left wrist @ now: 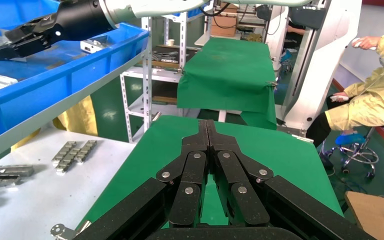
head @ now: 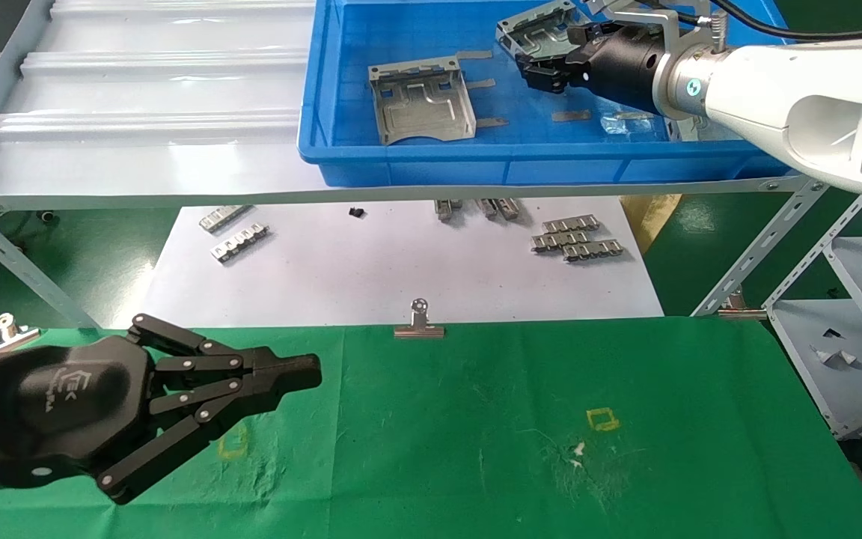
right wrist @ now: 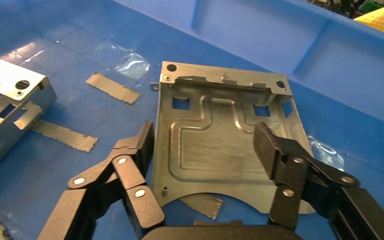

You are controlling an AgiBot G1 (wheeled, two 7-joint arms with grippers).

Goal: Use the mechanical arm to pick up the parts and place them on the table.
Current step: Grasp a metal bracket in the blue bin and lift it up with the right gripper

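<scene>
Three silver stamped plates lie in the blue bin. One plate sits in the bin's left part. Another plate lies under my right gripper. In the right wrist view this plate lies flat between the spread fingers of the right gripper; one finger is at its side edge and the other is over its right side. Another plate shows at the frame's edge. My left gripper is shut and empty over the green table, parked at the left.
Flat grey tape strips lie in the bin. Small toothed strips lie on the white paper sheet below the shelf. A metal clip holds the cloth's far edge. A white ribbed shelf is at the left.
</scene>
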